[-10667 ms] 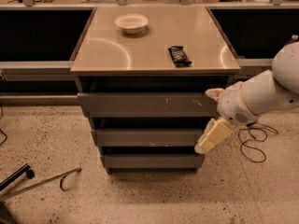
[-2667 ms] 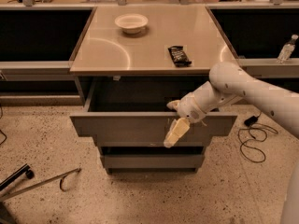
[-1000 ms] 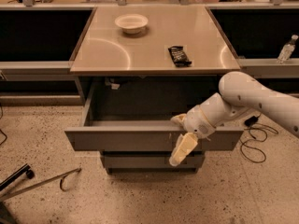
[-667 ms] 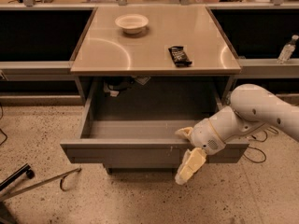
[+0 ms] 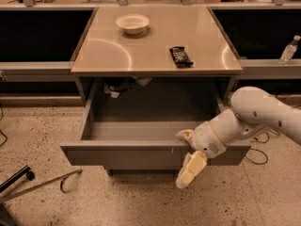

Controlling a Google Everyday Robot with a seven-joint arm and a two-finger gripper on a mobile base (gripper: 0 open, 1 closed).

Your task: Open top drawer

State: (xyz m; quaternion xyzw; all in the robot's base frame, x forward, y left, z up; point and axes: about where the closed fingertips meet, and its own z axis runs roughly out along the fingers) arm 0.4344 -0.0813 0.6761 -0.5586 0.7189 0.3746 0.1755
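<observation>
Pincer: the pincer (image 5: 184,158) is at the right part of the front panel of the top drawer (image 5: 131,155), on its near side.
Pincer state: it stands wide. One cream finger (image 5: 184,134) lies over the top edge of the panel, and the other finger (image 5: 191,169) hangs down in front of the panel and points to the floor. I cannot tell whether the fingers press on the panel.
Arm: the white arm (image 5: 263,113) comes in from the right and bends down to the pincer, passing over the right near corner of the drawer.
Top drawer: it is pulled far out toward the near side, below the table (image 5: 108,55). Its front panel is grey and flat, and its inside is a wide shallow grey tray.
Back of the opening: at the far left, under the table top, there is a dark cable with a small white part (image 5: 114,89).
Table top: a white bowl (image 5: 132,23) stands far and a little left. A dark flat packet (image 5: 180,56) lies right of the middle, well apart from the bowl.
Right side: a clear bottle (image 5: 288,50) stands on a ledge, far right of the table.
Floor: it is a speckled floor (image 5: 42,126). A dark cable (image 5: 257,155) lies on it at the right, and a metal stand (image 5: 40,185) lies at the near left.
</observation>
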